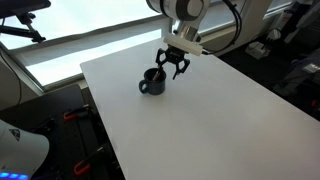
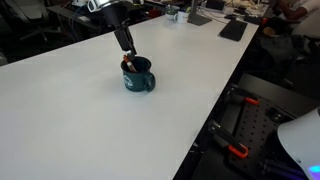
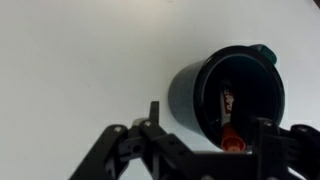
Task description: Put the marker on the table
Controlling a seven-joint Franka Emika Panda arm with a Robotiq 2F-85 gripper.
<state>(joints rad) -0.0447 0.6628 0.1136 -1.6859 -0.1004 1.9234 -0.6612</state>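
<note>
The marker point(image 3: 230, 122) stands inside the mug point(image 3: 190, 95), leaning against the inner wall with its red end up, not on the table point(image 1: 220, 125). In an exterior view the mug point(image 1: 151, 84) sits nearer the table's far edge than its near one. The gripper point(image 1: 173, 68) hovers just over the mug's rim, jaws spread wide and holding nothing. In the wrist view the marker lies between its fingers point(image 3: 153, 112).

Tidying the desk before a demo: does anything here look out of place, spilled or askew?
Only one thing: the slim dark-red marker stands inside the dark teal handled mug, close to its inner wall, rather than lying on the white tabletop. The mug is upright and nothing has spilled. The open end effector hangs just above it.
</note>
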